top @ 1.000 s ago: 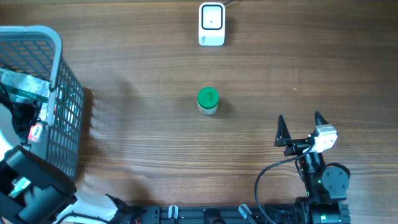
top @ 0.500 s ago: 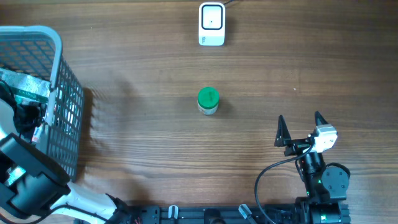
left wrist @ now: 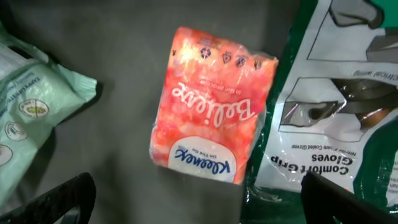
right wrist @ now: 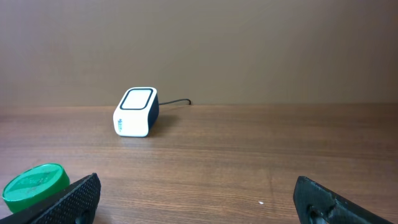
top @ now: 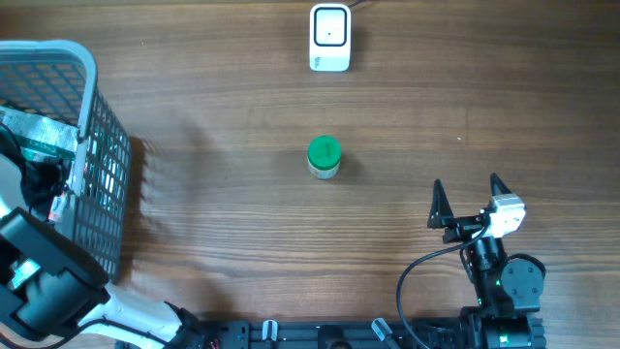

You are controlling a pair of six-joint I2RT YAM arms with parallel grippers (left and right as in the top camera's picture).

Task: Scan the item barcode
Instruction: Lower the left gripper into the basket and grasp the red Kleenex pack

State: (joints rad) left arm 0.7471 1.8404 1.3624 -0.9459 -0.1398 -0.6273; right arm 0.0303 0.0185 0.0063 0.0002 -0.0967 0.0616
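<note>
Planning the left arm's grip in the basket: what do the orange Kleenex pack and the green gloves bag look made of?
Kleenex pack: thin glossy plastic film, wrinkled with glints, probably over soft tissues.
Gloves bag: glossy printed plastic film, creased, with bright highlights; contents hidden.

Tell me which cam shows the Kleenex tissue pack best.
Left wrist: the Kleenex pack lies centre frame, label legible, between a pale green pouch and a gloves bag. Overhead: it can't be picked out inside the basket. Right wrist: not in view.
</note>
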